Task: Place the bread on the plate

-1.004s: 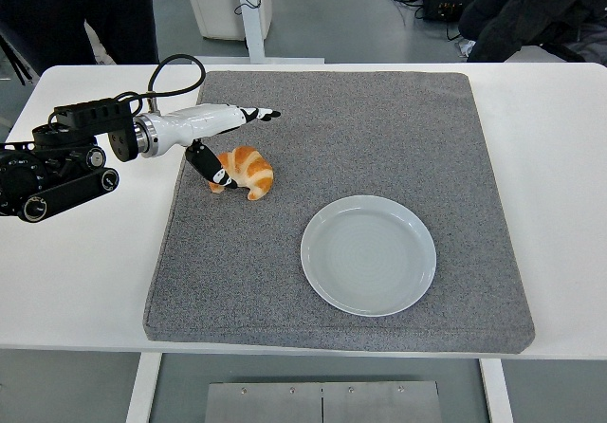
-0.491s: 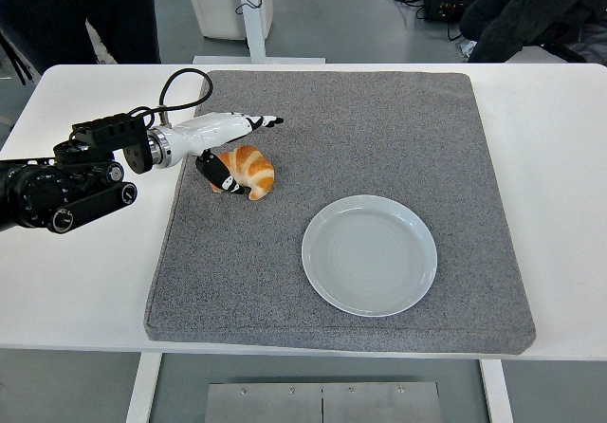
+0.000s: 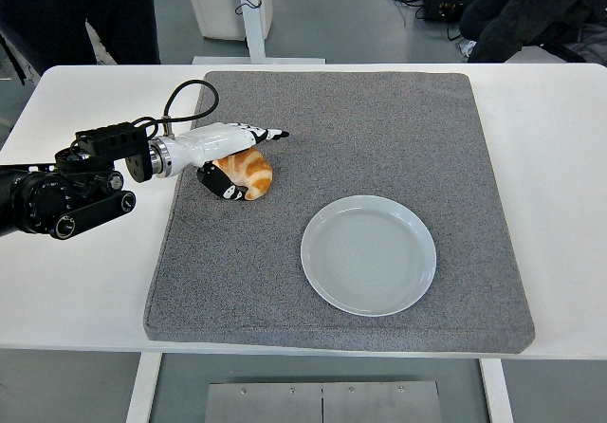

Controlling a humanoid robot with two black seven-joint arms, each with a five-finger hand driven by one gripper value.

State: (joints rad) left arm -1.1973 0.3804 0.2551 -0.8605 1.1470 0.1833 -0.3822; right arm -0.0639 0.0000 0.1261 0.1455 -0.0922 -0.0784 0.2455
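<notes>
Between the earlier frames and this one, the left hand [image 3: 232, 157] had slid further in over the bread [image 3: 244, 172] and sunk lower, so that its white back lay across the top of the roll instead of standing clear above it. Its long fingers [image 3: 270, 135] pointed straight out to the right past the bread, while the thumb [image 3: 221, 186] curled under the near side; the grip looked half-formed, fingers extended and not yet closed around the loaf, though the thumb appeared to touch it. The right hand was nowhere in the view.

The bread sat on the grey mat [image 3: 398, 129] near its left side, directly beneath the palm, its long axis running roughly left to right, in line with the fingers. That alignment probably mattered: closing would have to pinch it across its short width, between thumb and fingers.

Further out, the plate [image 3: 369, 254] lay on the same mat, well apart from the bread, to the right and nearer the table's front edge. It held nothing. The mat rested on the white table [image 3: 560, 157].
</notes>
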